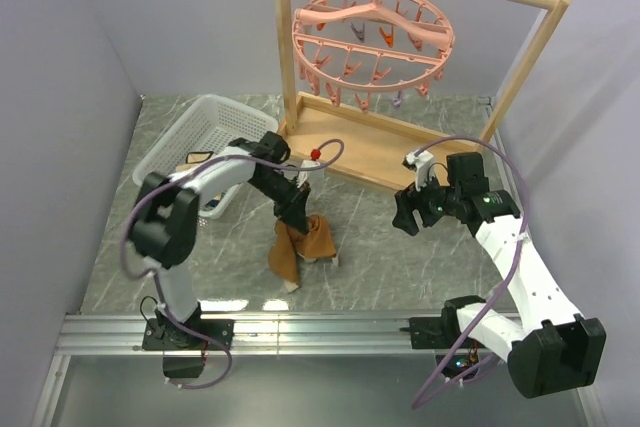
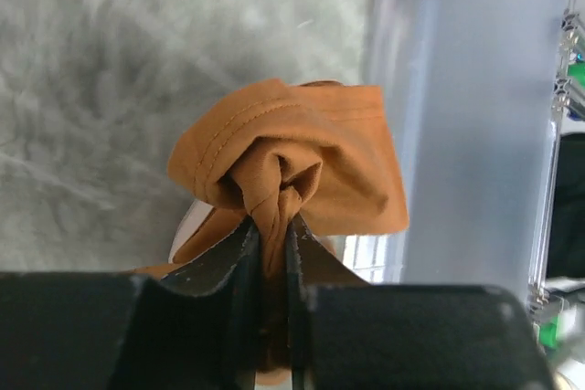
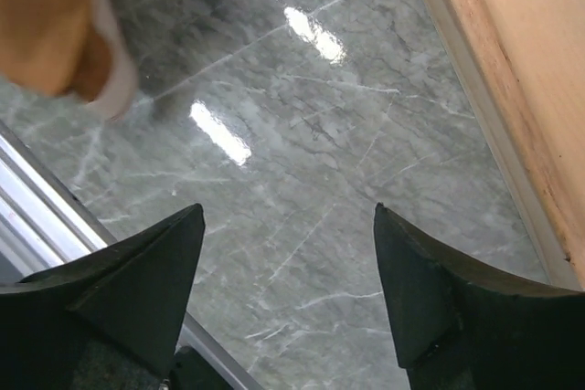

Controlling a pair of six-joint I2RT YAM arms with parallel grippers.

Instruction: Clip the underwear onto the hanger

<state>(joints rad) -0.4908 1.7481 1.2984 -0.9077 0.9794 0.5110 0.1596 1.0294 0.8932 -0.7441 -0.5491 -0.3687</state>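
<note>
At the far left sits the white basket (image 1: 205, 135); you need nothing from it. Just right of it, your left gripper (image 2: 272, 226) is pinched narrow on a twisted bunch of the underwear (image 1: 300, 245). The garment hangs from that grip near the middle of the table (image 1: 400, 267), in front of the wooden rack (image 1: 345, 142), with its lower folds at or close to the surface.

Expect the cloth to be light, soft and limp. It will sag and swing with any motion, and it will not hold whatever shape you give it. The pinch takes in only a small knot of fabric, so a fast lift could let it creep out of the fingers. A pale strip (image 2: 187, 226) peeks out under the brown folds and is probably the waistband. That band should be the firmer, thicker edge, so it looks like the best place for a second hold and for a clip to bite.

Farther back and up, the hanger (image 1: 372, 42) hangs from the rack's top bar with its clips dangling; it will likely sway when touched.

To the right, your right gripper (image 3: 288, 253) stands wide, holding nothing, over bare table. The underwear is off to its left and the rack's base is behind it.
</note>
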